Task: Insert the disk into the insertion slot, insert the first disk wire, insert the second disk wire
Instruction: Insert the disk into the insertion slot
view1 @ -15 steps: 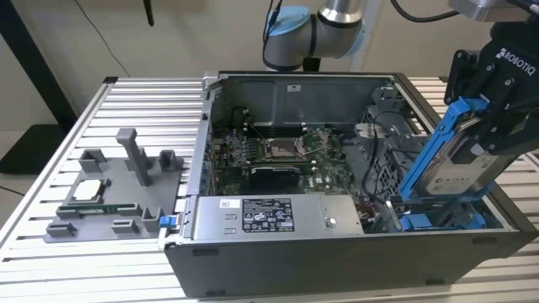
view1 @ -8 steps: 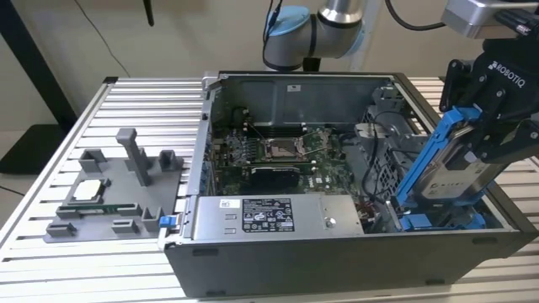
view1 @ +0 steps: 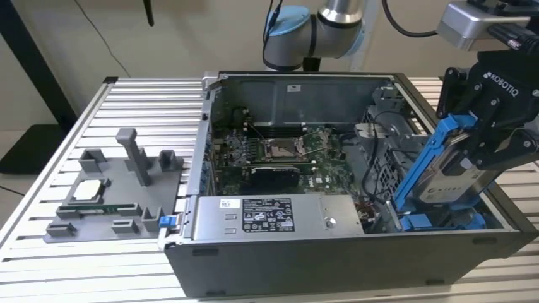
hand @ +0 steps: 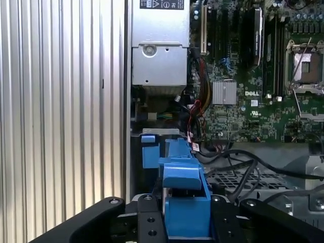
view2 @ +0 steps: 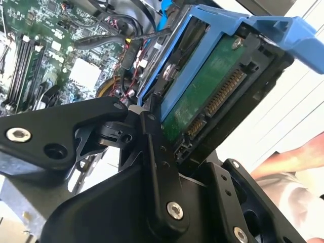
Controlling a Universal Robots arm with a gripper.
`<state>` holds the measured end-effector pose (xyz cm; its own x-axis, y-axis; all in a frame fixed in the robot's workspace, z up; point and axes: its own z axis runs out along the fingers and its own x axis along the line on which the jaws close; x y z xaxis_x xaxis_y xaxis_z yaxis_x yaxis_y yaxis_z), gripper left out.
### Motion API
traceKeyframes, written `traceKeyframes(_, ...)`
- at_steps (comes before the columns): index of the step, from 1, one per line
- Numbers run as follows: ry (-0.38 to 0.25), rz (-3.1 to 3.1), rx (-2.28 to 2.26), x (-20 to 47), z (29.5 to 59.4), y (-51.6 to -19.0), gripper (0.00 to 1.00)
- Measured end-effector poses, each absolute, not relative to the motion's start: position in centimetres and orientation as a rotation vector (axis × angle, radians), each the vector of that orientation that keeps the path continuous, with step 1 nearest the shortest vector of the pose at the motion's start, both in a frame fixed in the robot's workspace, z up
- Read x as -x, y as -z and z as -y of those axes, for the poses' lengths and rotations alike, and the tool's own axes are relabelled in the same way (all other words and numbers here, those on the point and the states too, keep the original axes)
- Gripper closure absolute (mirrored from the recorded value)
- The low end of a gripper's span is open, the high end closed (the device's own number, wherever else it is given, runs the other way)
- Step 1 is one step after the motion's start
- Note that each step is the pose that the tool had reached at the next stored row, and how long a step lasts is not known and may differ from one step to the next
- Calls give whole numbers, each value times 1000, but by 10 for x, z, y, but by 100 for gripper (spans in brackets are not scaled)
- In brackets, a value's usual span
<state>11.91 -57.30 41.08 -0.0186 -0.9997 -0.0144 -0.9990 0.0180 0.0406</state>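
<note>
My gripper (view1: pixel 476 158) is shut on the disk (view1: pixel 445 183), a silver-grey drive in a blue carrier. It holds the disk tilted steeply, lower end down, over the front corner of the open computer case on the exterior view's right. The disk's lower end is just above the insertion slot (view1: pixel 421 222), a grey bay with blue tabs. In the second wrist view the disk's green circuit board (view2: pixel 202 96) and connector face the camera between the black fingers (view2: pixel 152 147). The first wrist view shows the carrier (hand: pixel 185 202) above the slot's blue tab (hand: pixel 149 150). Black wires (hand: pixel 243 162) lie looped beside the bay.
A grey labelled power-supply box (view1: pixel 269 214) sits beside the bay, with the motherboard and CPU socket (view1: pixel 278 148) behind it. A grey fixture plate (view1: pixel 110 196) with parts lies on the slatted metal table (view1: pixel 50 252) at the exterior view's left.
</note>
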Motion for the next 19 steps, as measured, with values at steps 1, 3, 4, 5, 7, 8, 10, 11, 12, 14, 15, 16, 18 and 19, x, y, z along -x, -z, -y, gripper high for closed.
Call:
traceKeyframes(1, 62, 2229, -2188, -119, 573, -410, 100)
traceKeyframes(3, 64, 2231, -2188, -119, 573, -409, 100)
traceKeyframes(4, 65, 2231, -2189, -119, 573, -409, 100)
traceKeyframes(5, 66, 2231, -2189, -119, 573, -409, 100)
traceKeyframes(7, 69, 2232, -2189, -119, 573, -410, 100)
traceKeyframes(8, 70, 2231, -2189, -119, 573, -412, 100)
traceKeyframes(10, 70, 2230, -2188, -119, 573, -415, 100)
traceKeyframes(11, 72, 2229, -2187, -119, 573, -416, 100)
traceKeyframes(12, 73, 2229, -2186, -119, 574, -417, 100)
traceKeyframes(14, 77, 2227, -2184, -119, 574, -419, 100)
traceKeyframes(15, 80, 2225, -2183, -119, 574, -419, 100)
traceKeyframes(16, 85, 2223, -2181, -119, 574, -419, 100)
traceKeyframes(18, 91, 2220, -2177, -119, 575, -419, 100)
traceKeyframes(19, 92, 2220, -2177, -119, 575, -418, 100)
